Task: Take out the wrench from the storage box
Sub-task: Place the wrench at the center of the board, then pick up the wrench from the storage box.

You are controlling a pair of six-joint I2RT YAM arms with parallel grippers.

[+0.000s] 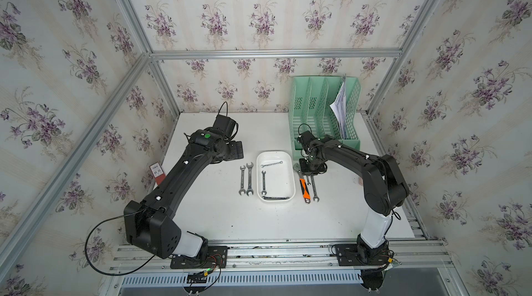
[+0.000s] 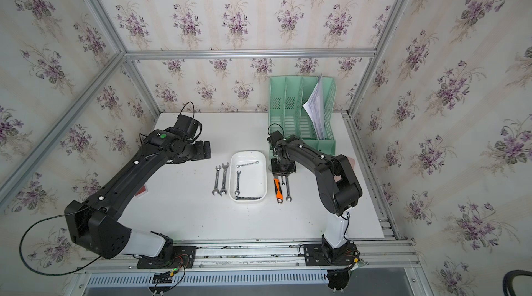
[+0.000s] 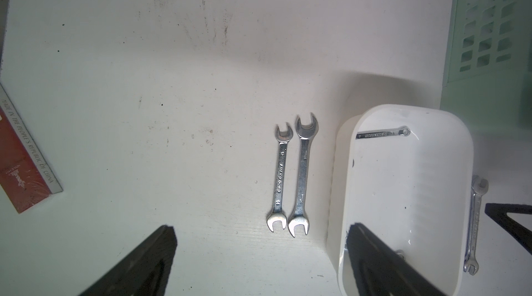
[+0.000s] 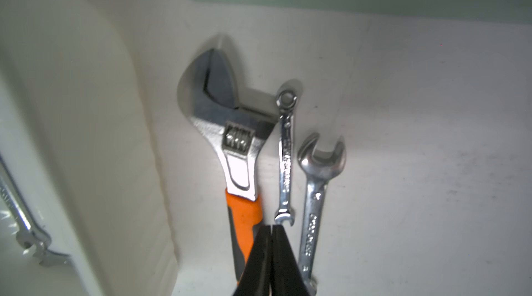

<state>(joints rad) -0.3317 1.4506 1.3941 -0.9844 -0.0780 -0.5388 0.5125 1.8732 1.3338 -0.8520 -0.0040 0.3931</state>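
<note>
At mid-table, the storage box (image 1: 279, 179) holds three wrenches: a dark wrench (image 1: 275, 198) across its near end, a second wrench (image 1: 263, 182) lying lengthwise, and a third wrench (image 1: 272, 164) at its far end. Two open-end wrenches (image 1: 249, 178) lie left of the box; an adjustable wrench (image 1: 302, 186) and two small wrenches (image 4: 313, 194) lie to its right. The right gripper (image 4: 272, 227), jaws pressed together and empty, is close over these. The left gripper (image 1: 236, 150) is spread wide and empty. A file rack (image 1: 325, 113) stands behind.
</note>
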